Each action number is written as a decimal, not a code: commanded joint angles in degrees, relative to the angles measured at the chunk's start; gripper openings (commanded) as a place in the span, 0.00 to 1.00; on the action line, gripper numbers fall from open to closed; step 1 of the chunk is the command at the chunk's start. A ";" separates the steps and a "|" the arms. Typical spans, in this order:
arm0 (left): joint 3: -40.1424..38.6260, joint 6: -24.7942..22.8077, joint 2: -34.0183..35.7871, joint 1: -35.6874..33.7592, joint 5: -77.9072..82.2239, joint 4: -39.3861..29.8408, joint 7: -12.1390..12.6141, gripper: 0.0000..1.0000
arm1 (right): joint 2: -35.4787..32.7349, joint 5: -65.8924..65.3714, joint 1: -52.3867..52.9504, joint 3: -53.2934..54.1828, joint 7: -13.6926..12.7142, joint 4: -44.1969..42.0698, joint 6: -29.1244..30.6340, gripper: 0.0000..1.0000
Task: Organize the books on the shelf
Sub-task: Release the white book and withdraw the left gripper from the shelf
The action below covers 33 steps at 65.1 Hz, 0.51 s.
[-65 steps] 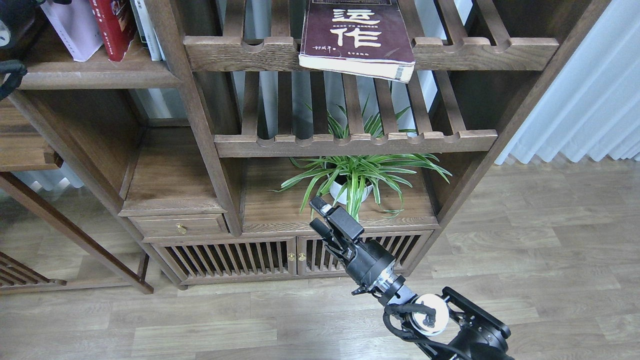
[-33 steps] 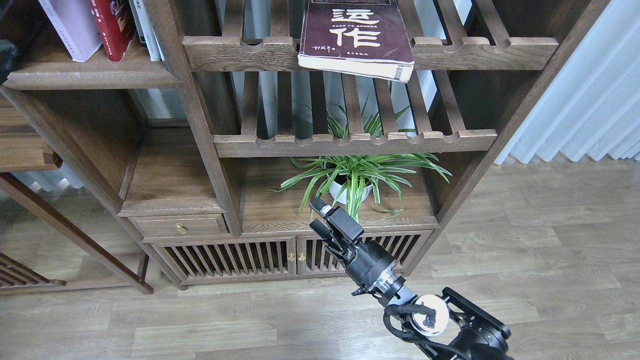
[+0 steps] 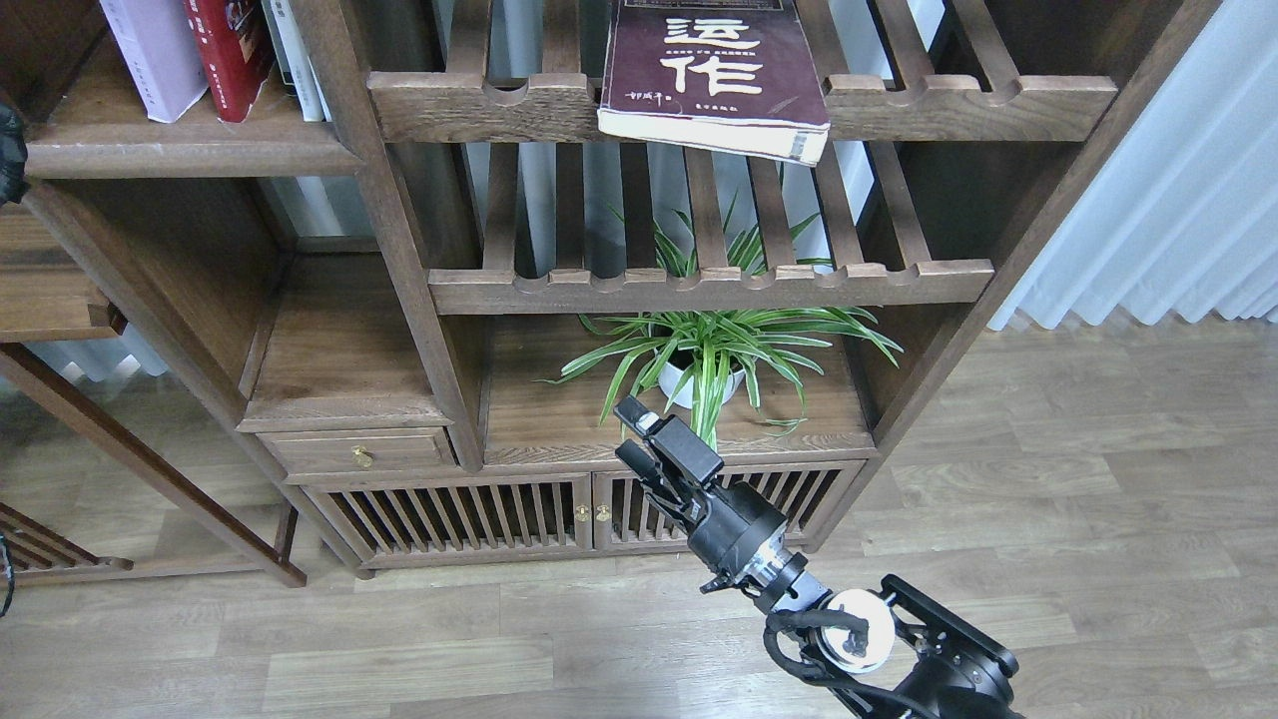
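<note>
Several books in view. Right gripper point(image 3: 627, 431), black two-finger unit at the end of the black arm coming in from bottom right, hangs low in front of the cabinet; its two fingers stand slightly apart with nothing between them, released.

Large maroon paperback with big white Chinese characters point(image 3: 711, 75) lies flat, cover up, far above that gripper and a little to its right, on the upper slatted wooden rack with notched front rail point(image 3: 479, 105). Its lower edge overhangs the rail, pages showing.

Dark brown flat wooden plank shelf with rounded front edge point(image 3: 190, 155) is far up and left of the gripper. On it, pale white-lavender paperback point(image 3: 150, 50) and red paperback point(image 3: 232, 55) stand side by side, touching, both tilted, tops cut off by the frame. Thin white-spined books point(image 3: 292, 60) stand just beside the red one, against the upright post.

Green spider plant in a white pot point(image 3: 699, 364) sits just behind and above the gripper, on the low wooden top under the lower slatted rack point(image 3: 709, 285). Slatted cabinet doors with brass knobs point(image 3: 449, 514) are left of the gripper.

Left gripper: only a dark sliver point(image 3: 10, 150) at the left frame edge beside the plank shelf; cannot tell its state.
</note>
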 commanded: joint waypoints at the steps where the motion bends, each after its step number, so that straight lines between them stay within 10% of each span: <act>1: -0.28 -0.02 0.04 5.02 -2.69 -6.43 -0.68 0.84 | 0.00 0.09 0.32 0.18 0.00 -0.08 0.00 0.98; 21: -7.30 -16.33 -1.19 19.88 -8.32 -18.92 -0.42 0.90 | 0.00 0.44 0.41 2.55 0.00 2.99 0.00 0.98; 33: -11.00 -16.33 -4.18 25.50 -10.07 -22.17 -0.50 0.95 | 0.00 0.44 -0.73 4.48 0.00 10.55 0.00 0.98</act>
